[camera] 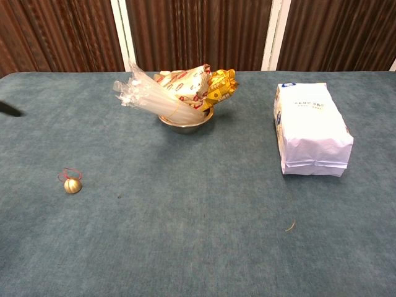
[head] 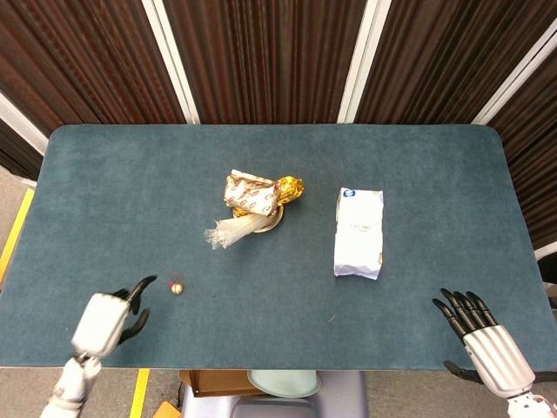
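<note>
My left hand (head: 109, 315) is hovering at the near left edge of the table (head: 104, 192), with its fingers spread apart and holding nothing. The dark fingertips are pointing toward the small gold bell (head: 177, 288), which is lying on the cloth just beyond them, near but not touching. In the chest view the bell (camera: 72, 185) is sitting alone on the blue surface with a thin red loop attached at its top; only a dark sliver at that view's left edge is showing, and I cannot tell if it is part of my hand.

My right hand (head: 483, 335) is resting over the near right corner of the table, its fingers extended and parted, gripping nothing. It is sitting well apart from every object; the chest view is not showing it.

A white paper bag (head: 359, 232) is lying flat on the right half of the table, its printed end facing the far side. A metal bowl (camera: 185, 122) is standing near the table's middle, well apart from the bell. It is holding a clear plastic sleeve (camera: 145, 93) leaning out to the left, a white-and-red printed packet (camera: 185, 83) in the centre, and a gold foil wrapper (camera: 221, 85) leaning to the right.
</note>
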Controlling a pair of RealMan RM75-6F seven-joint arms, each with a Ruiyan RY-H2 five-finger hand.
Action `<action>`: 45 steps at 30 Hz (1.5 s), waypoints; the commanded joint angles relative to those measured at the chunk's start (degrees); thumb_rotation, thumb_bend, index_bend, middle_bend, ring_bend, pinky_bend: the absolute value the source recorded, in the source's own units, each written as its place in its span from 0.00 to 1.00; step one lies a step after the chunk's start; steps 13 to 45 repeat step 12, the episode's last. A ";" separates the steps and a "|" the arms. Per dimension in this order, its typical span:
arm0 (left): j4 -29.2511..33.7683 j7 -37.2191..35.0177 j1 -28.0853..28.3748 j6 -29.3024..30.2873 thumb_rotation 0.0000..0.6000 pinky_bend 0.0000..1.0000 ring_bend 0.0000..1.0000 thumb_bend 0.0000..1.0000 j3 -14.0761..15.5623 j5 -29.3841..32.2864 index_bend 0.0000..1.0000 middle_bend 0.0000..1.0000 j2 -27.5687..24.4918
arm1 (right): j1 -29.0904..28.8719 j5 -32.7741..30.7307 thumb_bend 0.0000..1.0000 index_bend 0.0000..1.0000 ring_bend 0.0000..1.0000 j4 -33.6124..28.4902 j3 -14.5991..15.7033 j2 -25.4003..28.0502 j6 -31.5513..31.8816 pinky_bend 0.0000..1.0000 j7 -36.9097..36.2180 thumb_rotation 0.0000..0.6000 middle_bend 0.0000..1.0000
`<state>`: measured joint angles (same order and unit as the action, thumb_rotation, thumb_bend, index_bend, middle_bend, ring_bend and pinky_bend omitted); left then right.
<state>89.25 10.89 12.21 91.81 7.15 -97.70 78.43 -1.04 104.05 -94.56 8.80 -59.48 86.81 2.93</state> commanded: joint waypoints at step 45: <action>0.35 -4.39 -12.81 7.59 1.00 0.00 0.00 0.39 6.63 -0.86 0.00 0.00 -9.72 | -0.62 -1.61 0.21 0.00 0.00 -0.59 -0.85 -0.39 -2.20 0.00 1.77 1.00 0.00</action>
